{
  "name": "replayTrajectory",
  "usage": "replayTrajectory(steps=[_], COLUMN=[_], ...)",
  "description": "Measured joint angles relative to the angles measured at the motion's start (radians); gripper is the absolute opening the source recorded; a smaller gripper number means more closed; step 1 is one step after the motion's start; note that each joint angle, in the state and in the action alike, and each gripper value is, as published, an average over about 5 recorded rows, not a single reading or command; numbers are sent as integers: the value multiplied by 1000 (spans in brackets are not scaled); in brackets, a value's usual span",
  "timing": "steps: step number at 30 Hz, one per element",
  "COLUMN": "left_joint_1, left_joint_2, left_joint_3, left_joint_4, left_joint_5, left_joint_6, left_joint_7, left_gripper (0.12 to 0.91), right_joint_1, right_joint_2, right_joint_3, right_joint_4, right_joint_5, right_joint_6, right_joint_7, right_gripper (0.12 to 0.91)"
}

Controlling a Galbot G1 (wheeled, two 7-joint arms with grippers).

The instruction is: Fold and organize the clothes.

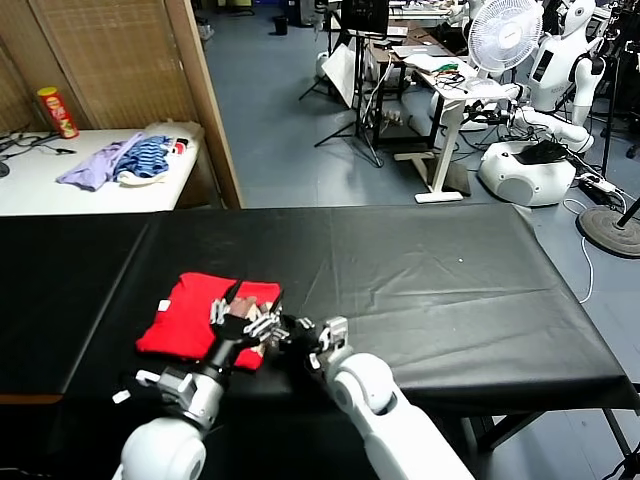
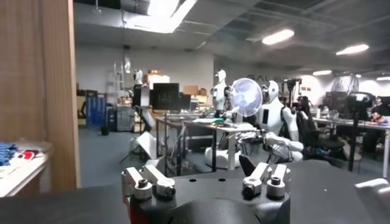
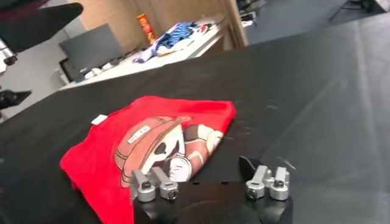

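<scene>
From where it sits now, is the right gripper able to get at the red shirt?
Probably yes: the right gripper sits by the red shirt near edge, with only bare black table between; the left gripper over the shirt may crowd it.

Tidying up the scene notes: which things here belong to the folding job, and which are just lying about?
Job: red T-shirt, left gripper, right gripper.
Lying about: lavender garment, striped garment, can, fan.
</scene>
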Motion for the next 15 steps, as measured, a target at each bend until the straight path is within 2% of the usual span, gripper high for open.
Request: replayTrajectory(steps=[4,7,11,15], left_joint_1=[5,8,14,18], left_joint_2=[-3,-2,-1,-4], left_joint_3=[-4,-10,-17,-19], left_joint_4=[0,0,8,23], left_joint_5=[-1,-3,-4,8], left_joint_6=[-4,-7,-15,-37], left_joint_7=[-1,-4,-8,-20], left_gripper=[798,798,798,798], right_joint_1=[21,30,40,54], right_joint_2=[0,-8,-34,-83], right_joint_3=[-10,-11,4,26], right_joint_4=[-24,-27,-22,-27], right_joint_5=[-11,-29,-87,-204], right_joint_6=[3,8,41,125], right_joint_7=[-3,-11,-30,-82], right_gripper=[289,160,125,123])
